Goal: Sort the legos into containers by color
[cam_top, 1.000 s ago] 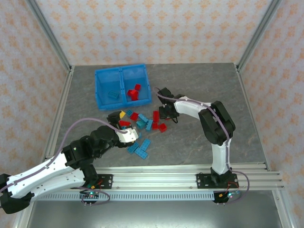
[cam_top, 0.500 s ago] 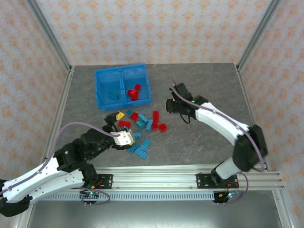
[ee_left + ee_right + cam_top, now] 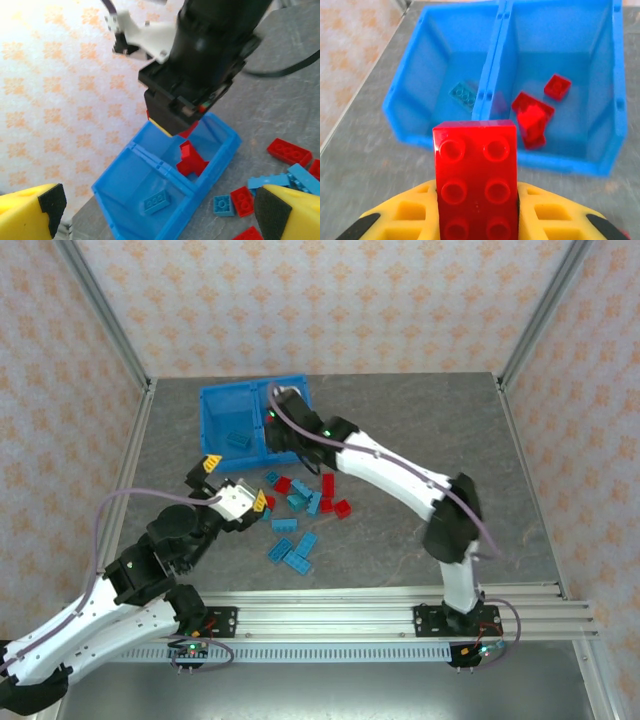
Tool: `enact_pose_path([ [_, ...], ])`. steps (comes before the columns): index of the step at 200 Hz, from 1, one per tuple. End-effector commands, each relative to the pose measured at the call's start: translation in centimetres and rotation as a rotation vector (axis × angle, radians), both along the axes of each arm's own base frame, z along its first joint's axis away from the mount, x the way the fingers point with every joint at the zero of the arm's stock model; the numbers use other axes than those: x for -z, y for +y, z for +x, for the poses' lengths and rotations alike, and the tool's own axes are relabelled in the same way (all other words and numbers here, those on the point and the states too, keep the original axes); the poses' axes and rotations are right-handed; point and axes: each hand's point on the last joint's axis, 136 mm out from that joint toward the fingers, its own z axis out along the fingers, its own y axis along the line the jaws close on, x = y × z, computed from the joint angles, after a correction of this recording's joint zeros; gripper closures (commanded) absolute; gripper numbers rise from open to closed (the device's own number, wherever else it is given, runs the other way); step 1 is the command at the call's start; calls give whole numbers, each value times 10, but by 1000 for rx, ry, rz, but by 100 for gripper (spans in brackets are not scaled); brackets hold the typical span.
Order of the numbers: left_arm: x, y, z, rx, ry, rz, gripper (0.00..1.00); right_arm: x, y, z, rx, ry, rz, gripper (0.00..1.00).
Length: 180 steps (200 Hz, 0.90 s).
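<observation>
While the right gripper [image 3: 285, 428] hangs over the bin [image 3: 206, 425], above its right compartment [image 3: 300, 445], it is clenched on a red brick [image 3: 475, 170]. In the right wrist view this brick stands between the two yellow fingers [image 3: 402, 217] with its studs turned to the camera, and it is above the near wall of the bin, close to the divider [image 3: 492, 65]. Inside the bin, the right compartment has a few red bricks [image 3: 532, 117] lying together, one more a little apart from them toward the far wall. The left compartment [image 3: 447, 75] has one teal brick [image 3: 465, 94] lying flat beside the divider. The left gripper [image 3: 235, 484] is in front of the bin, near its left front corner, and its jaws are spread wide with nothing between them. In the left wrist view it looks toward the bin from the front, and the dark body of the right gripper is seen over the right compartment. The loose bricks [image 3: 300, 502], red and teal mixed, lie on the table [image 3: 420, 420] in front of the bin, mostly before its right half and just beside the left gripper.
</observation>
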Motion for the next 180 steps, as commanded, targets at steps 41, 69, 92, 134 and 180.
enact_pose_path([
  [41, 0, 11, 10, -92, 13, 22, 0, 52, -12, 121, 142, 12, -77, 68],
  [69, 2, 9, 13, -87, 32, 29, 0, 71, 6, 135, 97, 28, 16, 64],
  [92, 4, 8, 14, -79, 38, 25, 0, 69, 16, 135, 60, 27, 56, 51],
  [134, 7, 8, 15, -78, 45, 30, 0, 25, 14, 122, 42, 3, 87, 43],
  [180, 8, 5, 13, -57, 52, 36, 0, -15, -32, 49, 12, 92, -31, 44],
])
